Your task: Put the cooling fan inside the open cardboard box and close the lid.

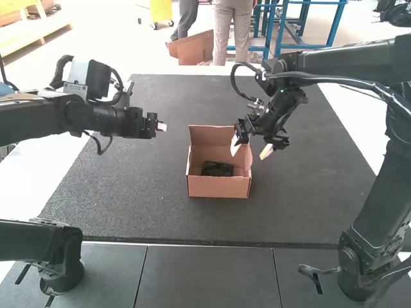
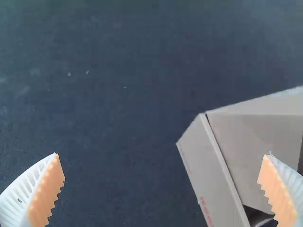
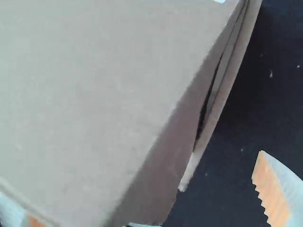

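- The left gripper [image 1: 157, 126], fingers apart and empty, hovers over the surface [image 1: 128, 186] left of the box [image 1: 218, 185], likely keeping clear.
- The fan [image 1: 216, 169] lies inside the open box, so only closing seems left.
- The lid [image 1: 210, 133] stands upright at the box's far edge.
- The right gripper [image 1: 250, 151], fingers apart, straddles cardboard at the box's right side near the lid, probably pulling away after releasing the fan.
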Motion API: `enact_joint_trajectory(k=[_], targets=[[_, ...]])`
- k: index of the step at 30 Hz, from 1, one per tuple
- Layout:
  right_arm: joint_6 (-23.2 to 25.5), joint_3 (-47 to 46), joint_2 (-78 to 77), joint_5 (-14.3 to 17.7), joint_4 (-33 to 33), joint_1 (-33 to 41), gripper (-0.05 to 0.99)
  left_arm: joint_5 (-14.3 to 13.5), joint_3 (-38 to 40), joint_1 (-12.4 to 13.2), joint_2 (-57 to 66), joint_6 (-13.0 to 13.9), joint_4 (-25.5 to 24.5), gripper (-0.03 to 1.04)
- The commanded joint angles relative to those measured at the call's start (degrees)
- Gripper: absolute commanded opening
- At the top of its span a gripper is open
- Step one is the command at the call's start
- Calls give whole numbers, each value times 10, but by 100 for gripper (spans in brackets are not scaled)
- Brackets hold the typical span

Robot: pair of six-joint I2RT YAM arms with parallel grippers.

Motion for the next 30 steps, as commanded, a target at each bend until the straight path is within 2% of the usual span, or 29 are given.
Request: enact_joint_trajectory(k=[1, 5, 8, 11, 14, 16, 19, 21, 24, 30], targets=[[3, 17, -41, 0, -2, -21, 92, -27, 26, 2, 15, 9, 19, 97], [2, 7, -90, 35, 31, -45, 92, -33, 45, -15, 50, 9, 38, 97], [13, -14, -137, 89, 101, -69, 92, -41, 63, -49, 79, 6, 49, 97], [53, -43, -184, 105, 181, -95, 92, -43, 79, -84, 105, 3, 55, 97], [61, -78, -225, 132, 247, -122, 91, -44, 99, -105, 124, -1, 56, 97], [65, -98, -251, 132, 272, -136, 91, -58, 116, -115, 134, -2, 55, 97], [66, -121, -282, 130, 277, -154, 91, -77, 138, -128, 152, -1, 52, 97], [68, -133, -300, 125, 277, -161, 91, -101, 155, -136, 162, -1, 45, 97], [69, -152, -323, 119, 275, -175, 91, -120, 173, -134, 174, 0, 25, 97], [70, -176, -362, 106, 269, -194, 91, -125, 178, -133, 194, 1, 20, 97]])
